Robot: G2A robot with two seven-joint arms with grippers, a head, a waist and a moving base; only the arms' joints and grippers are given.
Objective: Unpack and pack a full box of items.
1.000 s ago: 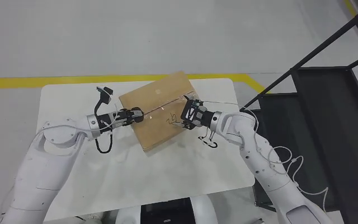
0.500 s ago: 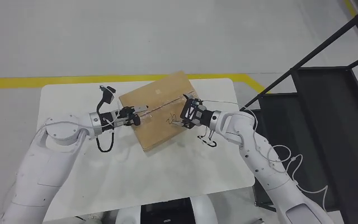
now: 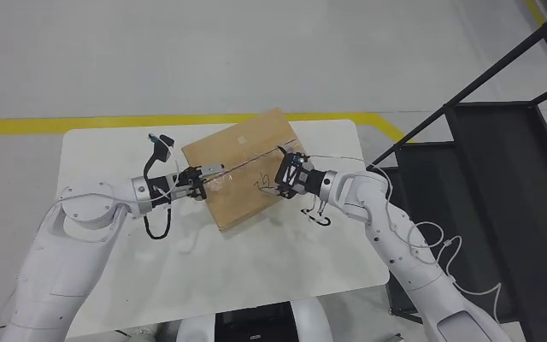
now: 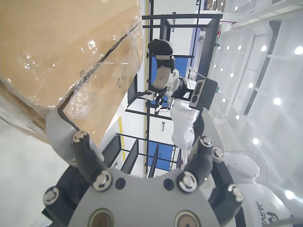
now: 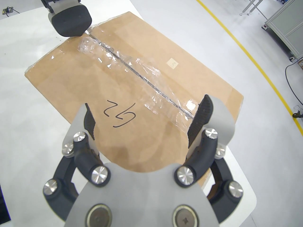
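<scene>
Cardboard box (image 3: pixel 244 167), brown and closed, with crinkled clear tape (image 5: pixel 132 72) along its top seam, lies on the white table (image 3: pixel 111 256). The left gripper (image 4: pixel 131 119) sits spread wide at one seam end, holding nothing. The right gripper (image 5: pixel 146 107) hovers equally spread over the other end, empty.

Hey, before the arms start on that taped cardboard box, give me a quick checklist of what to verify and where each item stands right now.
1. The box lies flat on the table: ok.
2. The seam is free of tape: not ok, clear tape runs along it and the flaps are shut.
3. The right gripper is open over its end of the seam: ok.
4. The left gripper is open at the opposite end of the seam: ok.
5. The left gripper has caught the tape's edge: cannot tell.
6. What is inside the box: cannot tell, flaps shut.
</scene>
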